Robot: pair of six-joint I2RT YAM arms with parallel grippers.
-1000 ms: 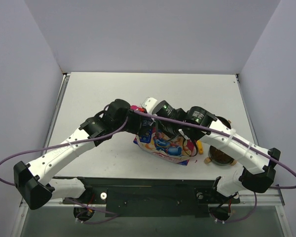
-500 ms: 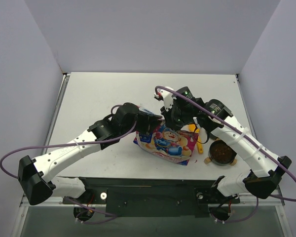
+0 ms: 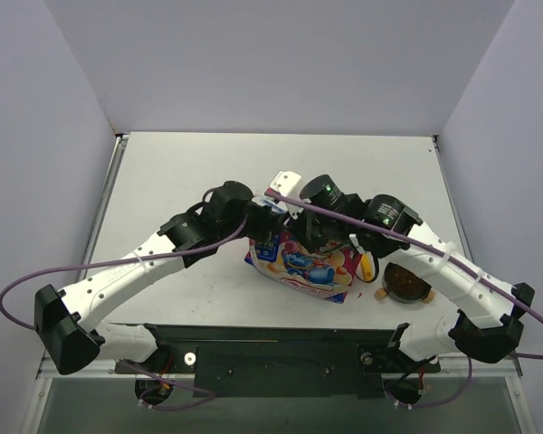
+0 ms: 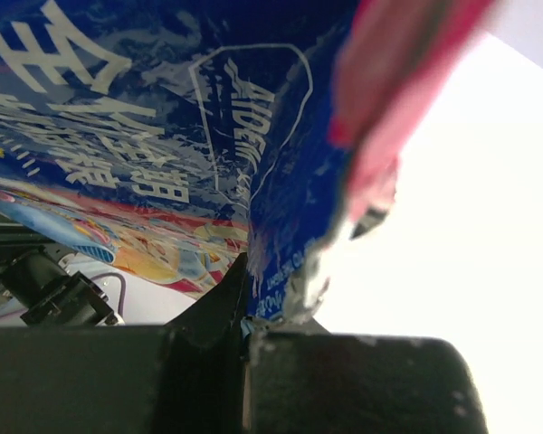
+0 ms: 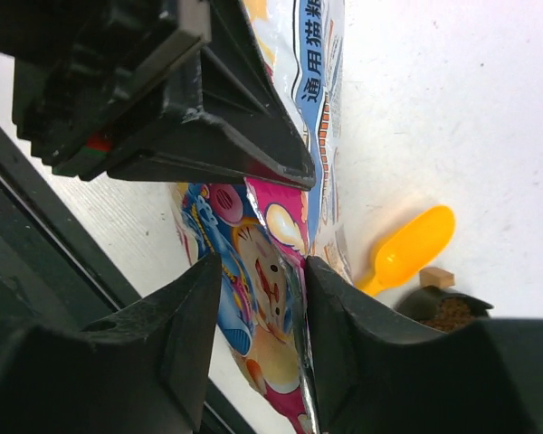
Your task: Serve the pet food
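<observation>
The pink-and-blue cartoon bag (image 3: 309,262) lies near the table's front, its top edge lifted. My left gripper (image 3: 264,220) is shut on that blue edge (image 4: 281,271), which runs down into the closed jaws (image 4: 245,327). My right gripper (image 5: 262,265) is open and straddles the bag's silver-lined edge (image 5: 294,298). Its right finger (image 5: 344,325) touches the edge and its left finger stands apart. In the right wrist view the left gripper (image 5: 190,108) shows as a black block pinching the bag's top. The pet food (image 3: 405,283) (image 5: 450,314) is brown kibble in a black bowl (image 3: 389,271) right of the bag.
A yellow scoop (image 3: 367,268) (image 5: 413,246) lies between the bag and the bowl. Purple cables loop off both arms. White walls enclose the table on three sides, and a black rail (image 3: 281,348) runs along its near edge.
The left gripper has closed on the bag's top edge. The right gripper, shut before, has opened and swung back over the bag's edge.
</observation>
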